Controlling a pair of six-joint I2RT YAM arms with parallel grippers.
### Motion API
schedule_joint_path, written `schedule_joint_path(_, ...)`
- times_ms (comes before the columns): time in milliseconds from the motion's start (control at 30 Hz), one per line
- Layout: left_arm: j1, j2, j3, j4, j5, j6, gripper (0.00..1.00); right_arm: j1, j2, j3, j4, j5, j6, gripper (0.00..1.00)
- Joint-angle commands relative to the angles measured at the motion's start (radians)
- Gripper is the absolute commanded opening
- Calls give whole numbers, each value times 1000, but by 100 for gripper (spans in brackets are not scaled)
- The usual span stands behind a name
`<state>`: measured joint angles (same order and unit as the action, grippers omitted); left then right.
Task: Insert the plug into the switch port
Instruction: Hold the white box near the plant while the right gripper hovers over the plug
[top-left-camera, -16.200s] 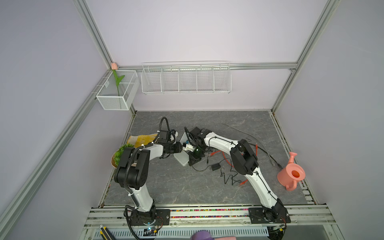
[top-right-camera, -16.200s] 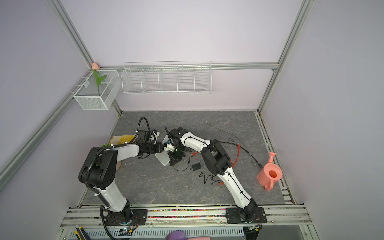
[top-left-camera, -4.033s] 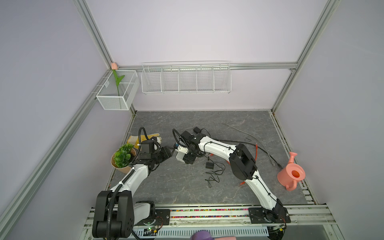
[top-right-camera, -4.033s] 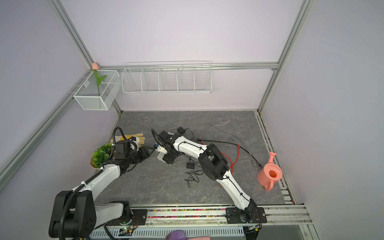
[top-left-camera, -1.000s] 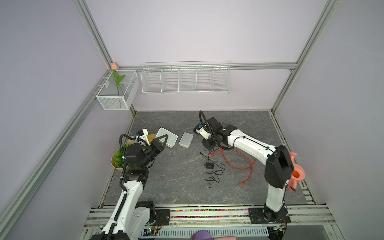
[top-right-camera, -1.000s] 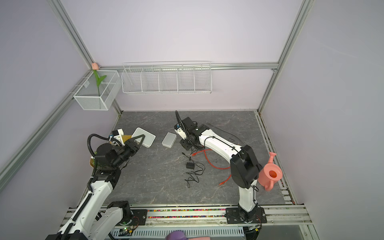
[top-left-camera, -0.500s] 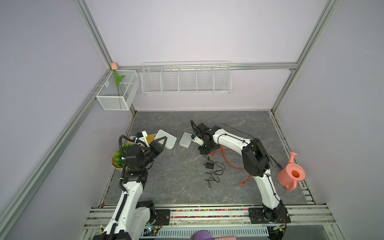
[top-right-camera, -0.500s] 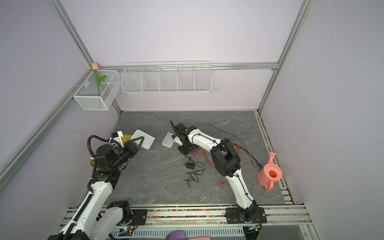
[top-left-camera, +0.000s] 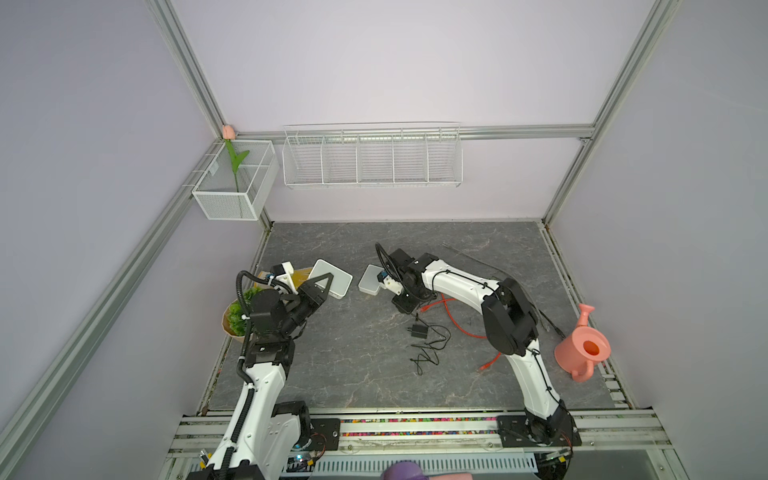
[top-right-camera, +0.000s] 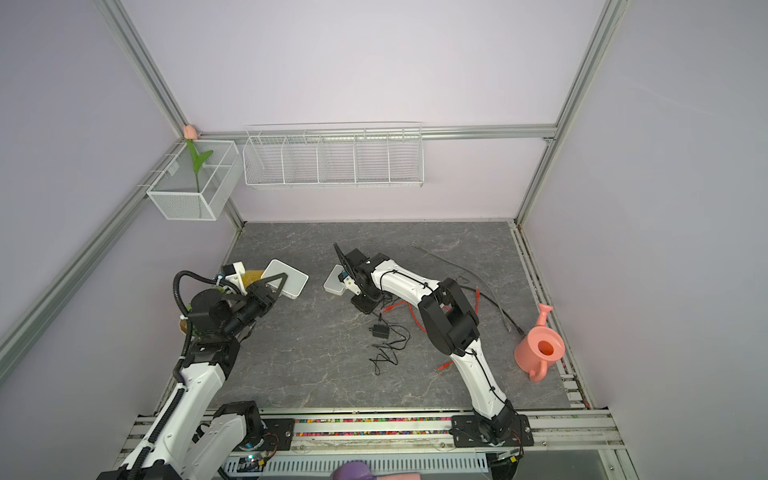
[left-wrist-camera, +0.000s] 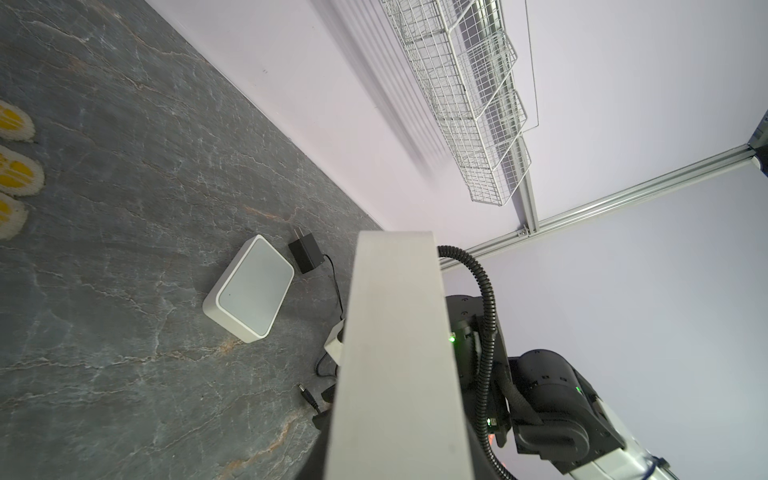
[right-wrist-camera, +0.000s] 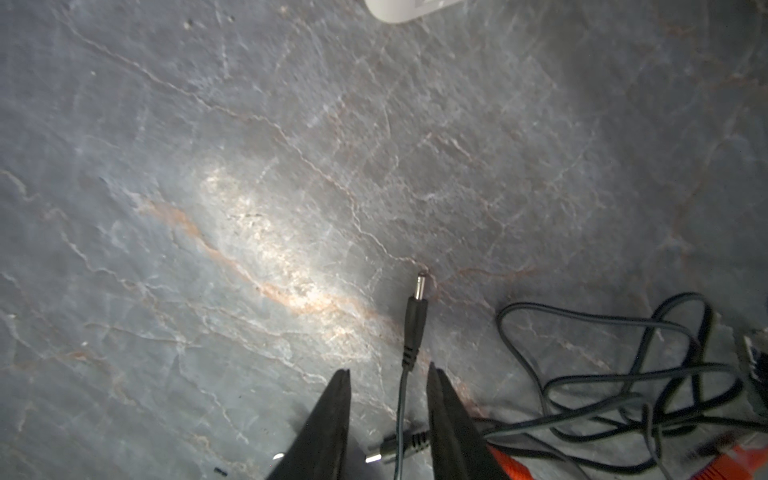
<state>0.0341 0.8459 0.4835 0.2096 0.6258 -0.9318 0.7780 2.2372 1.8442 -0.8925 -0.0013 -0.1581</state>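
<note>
**Switch gripped on the left, plug loose on the table to the right**

At the far left a potted plant and a yellow glove sit against the wall, close beside the left arm. The left gripper has its fingers clamped on the white switch, which it holds tilted over the grey table. In the left wrist view the switch's edge fills the middle and hides much of the right arm.

Next comes a smaller white box, lying flat just beside the right arm's wrist. The right gripper hangs low with its fingers apart, straddling a thin black cord without pinching it. The plug lies on the table just ahead of the fingertips, well apart from the switch.

A tangle of black cord crowds the plug. Near it are a black adapter and a red cable. A pink watering can stands at the right edge.
</note>
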Motion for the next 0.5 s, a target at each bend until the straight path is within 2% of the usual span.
schedule_joint_path(0, 12, -23, -11, 14, 14, -7, 0, -1, 24, 16, -17, -10, -12, 35)
schedule_joint_path(467, 19, -31, -11, 10, 24, -9, 0, -12, 78, 53, -22, 0, -17, 34)
